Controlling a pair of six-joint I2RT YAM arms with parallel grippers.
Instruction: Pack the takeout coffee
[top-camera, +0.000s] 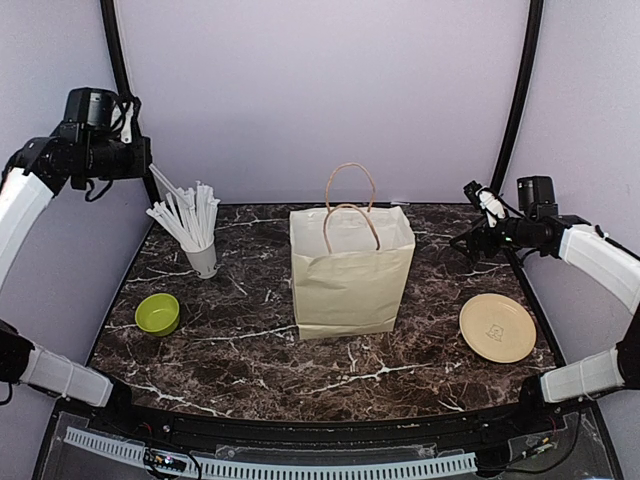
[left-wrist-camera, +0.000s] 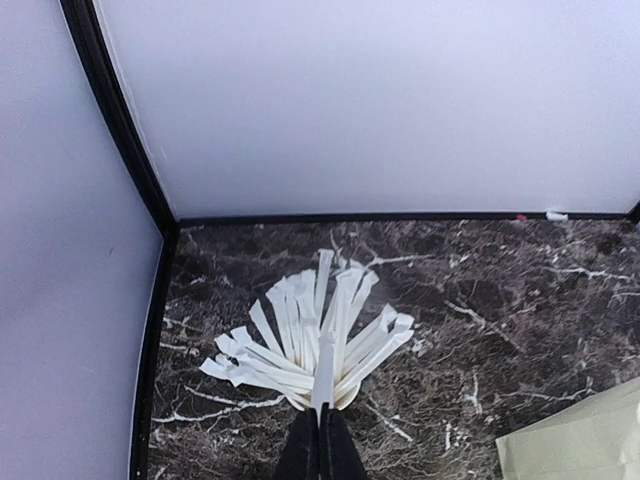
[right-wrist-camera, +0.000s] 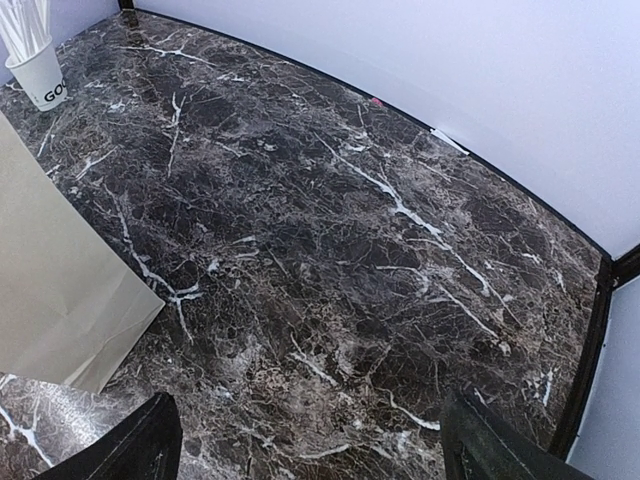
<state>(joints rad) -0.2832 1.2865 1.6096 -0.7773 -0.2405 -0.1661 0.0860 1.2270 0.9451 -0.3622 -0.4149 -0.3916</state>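
top external: high behind near edge, looking down on whole table (top-camera: 250, 375) | left wrist: well above far-left corner, past left end effector (left-wrist-camera: 321, 415) | right wrist: nearer, over right side | shared: straw cup (top-camera: 203, 260), bag (top-camera: 350, 270) (all three views)

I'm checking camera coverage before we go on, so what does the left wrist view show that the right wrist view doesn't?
Only the left wrist view: the left claw shut on one white paper-wrapped straw, seen from above the fanned bundle.
Only the right wrist view: the right claw open over bare stone, and dark lettering on the side of the pale paper cup.
Both: that cup of straws, the dark marbled tabletop, part of the beige paper bag and the pale back wall.
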